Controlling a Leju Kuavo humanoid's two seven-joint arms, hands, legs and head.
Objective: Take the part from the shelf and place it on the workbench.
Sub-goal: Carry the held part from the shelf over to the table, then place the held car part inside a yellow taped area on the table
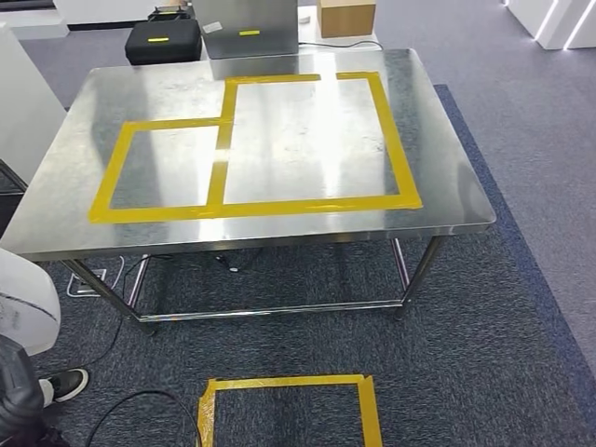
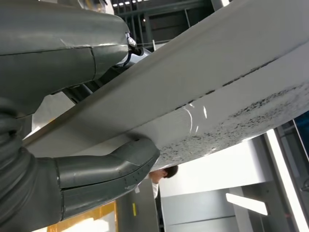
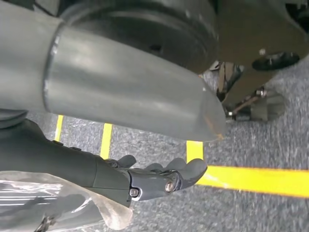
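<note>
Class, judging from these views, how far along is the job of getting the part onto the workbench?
Done: the white part appears to be off the shelf, gripped by the left robot hand. In hand: carrying it, with the workbench standing just ahead. Left: setting it down; the yellow taped outlines hold nothing yet.

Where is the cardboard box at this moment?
In the head view, the cardboard box stands beyond the workbench, at its far right, beside a grey case.

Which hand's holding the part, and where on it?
Left hand grips a long flat white panel by its edge, thumb on one face. Right hand: fingers curled near clear plastic; a hold cannot be told.
</note>
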